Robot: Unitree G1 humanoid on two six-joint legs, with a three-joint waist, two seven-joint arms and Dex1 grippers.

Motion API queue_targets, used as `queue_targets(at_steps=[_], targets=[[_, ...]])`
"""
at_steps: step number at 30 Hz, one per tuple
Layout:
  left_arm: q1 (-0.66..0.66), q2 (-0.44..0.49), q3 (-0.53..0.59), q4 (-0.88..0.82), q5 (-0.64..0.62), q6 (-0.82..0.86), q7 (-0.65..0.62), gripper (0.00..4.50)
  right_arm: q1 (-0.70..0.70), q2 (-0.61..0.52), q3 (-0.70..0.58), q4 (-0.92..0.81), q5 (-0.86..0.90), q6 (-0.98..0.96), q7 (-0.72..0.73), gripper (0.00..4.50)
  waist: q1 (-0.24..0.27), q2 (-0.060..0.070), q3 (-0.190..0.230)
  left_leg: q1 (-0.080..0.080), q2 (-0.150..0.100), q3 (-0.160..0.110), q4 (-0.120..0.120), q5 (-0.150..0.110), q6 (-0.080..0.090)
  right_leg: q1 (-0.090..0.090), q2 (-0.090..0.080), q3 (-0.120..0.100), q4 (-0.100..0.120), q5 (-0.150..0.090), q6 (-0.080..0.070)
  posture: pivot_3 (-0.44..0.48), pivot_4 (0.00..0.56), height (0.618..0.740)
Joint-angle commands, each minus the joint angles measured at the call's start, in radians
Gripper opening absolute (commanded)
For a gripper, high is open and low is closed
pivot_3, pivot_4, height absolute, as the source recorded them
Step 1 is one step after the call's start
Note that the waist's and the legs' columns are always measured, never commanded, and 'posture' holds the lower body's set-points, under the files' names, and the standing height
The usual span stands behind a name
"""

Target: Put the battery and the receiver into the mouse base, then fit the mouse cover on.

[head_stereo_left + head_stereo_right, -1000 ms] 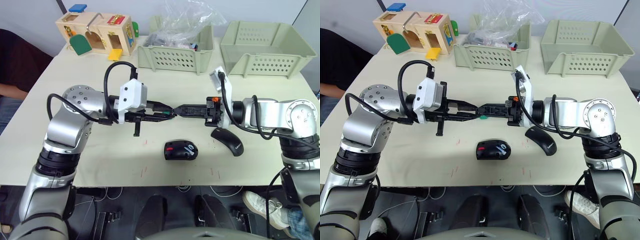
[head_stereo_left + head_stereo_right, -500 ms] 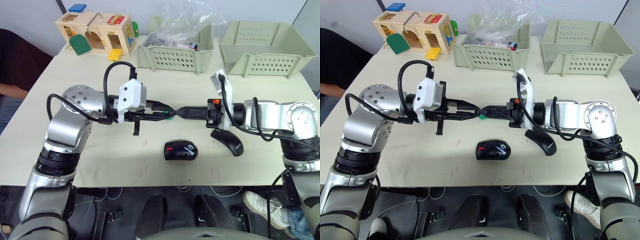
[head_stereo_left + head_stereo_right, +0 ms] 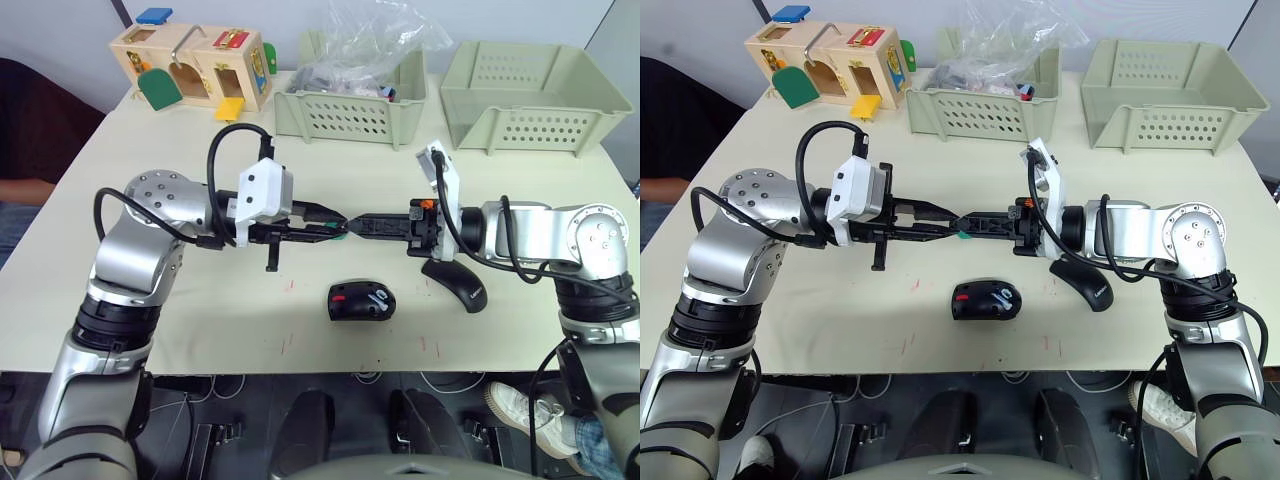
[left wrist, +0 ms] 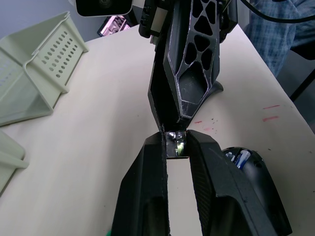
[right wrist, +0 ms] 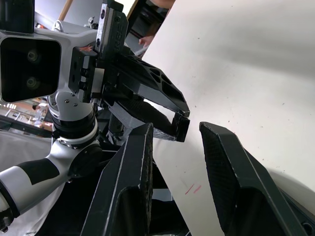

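Observation:
My two grippers meet tip to tip above the table's middle. The left gripper (image 4: 174, 142) is shut on the receiver (image 4: 173, 147), a tiny metallic piece pinched at its fingertips. From the right, my right gripper (image 3: 358, 222) points straight at it. It is open, with its fingers (image 5: 133, 162) standing on either side of the left gripper's tip. The mouse base (image 3: 362, 300) lies on the table just in front of them, showing a red patch. A white and blue battery (image 3: 377, 296) lies inside it. The glossy black mouse cover (image 3: 456, 281) rests under the right wrist.
A small green thing (image 3: 340, 229) shows on the table under the meeting fingertips. Two pale green baskets (image 3: 350, 118) (image 3: 530, 100) stand at the back, one holding a plastic bag. A wooden toy box (image 3: 195, 65) sits at the back left.
The right wrist has shifted and turned slightly, drawing back a little and coming in again. The fingertips stay together. The left arm, mouse base and cover have not moved.

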Motion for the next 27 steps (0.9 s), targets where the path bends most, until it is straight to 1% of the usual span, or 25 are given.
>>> queue_targets(at_steps=[1, 13, 16, 18, 27], targets=[[-0.024, 0.0, 0.009, -0.013, -0.008, -0.018, -0.004, 0.59, -0.011, 0.005, -0.019, -0.025, 0.026, -0.008, 0.001, 1.58, 0.0, 0.0, 0.0, 0.0, 0.0, 0.0, 0.0, 0.0, 0.0, 0.0, 0.0, 0.0, 0.0, 0.0, 0.0, 0.0, 0.15, 0.74], [-0.023, -0.003, 0.006, -0.022, -0.007, -0.016, 0.001, 0.59, -0.016, 0.014, -0.015, -0.022, 0.026, -0.007, -0.009, 1.58, 0.0, 0.0, 0.0, 0.0, 0.0, 0.0, -0.001, 0.0, 0.0, 0.0, 0.0, 0.0, -0.001, 0.0, 0.0, 0.0, 0.15, 0.74], [-0.024, -0.003, 0.006, -0.021, -0.007, -0.016, 0.0, 0.59, -0.016, 0.019, -0.015, -0.022, 0.026, -0.01, -0.014, 0.74, 0.0, 0.0, 0.0, 0.0, 0.0, 0.0, -0.001, 0.0, 0.0, 0.0, 0.0, 0.0, -0.001, 0.0, 0.0, 0.0, 0.15, 0.74], [-0.024, -0.003, 0.006, -0.022, -0.007, -0.017, -0.001, 0.59, -0.015, 0.022, -0.014, -0.023, 0.026, -0.01, -0.018, 0.04, 0.0, 0.0, 0.0, 0.0, 0.0, 0.0, -0.001, 0.0, 0.0, -0.001, 0.0, 0.0, -0.001, 0.0, 0.0, 0.0, 0.15, 0.74], [-0.022, -0.004, 0.005, -0.023, -0.005, -0.016, 0.001, 0.59, -0.018, 0.02, -0.013, -0.027, 0.026, -0.008, -0.015, 0.04, 0.0, 0.0, 0.001, 0.0, 0.0, 0.0, -0.001, 0.0, 0.0, -0.001, 0.0, 0.0, -0.001, 0.0, 0.0, 0.0, 0.15, 0.74]])
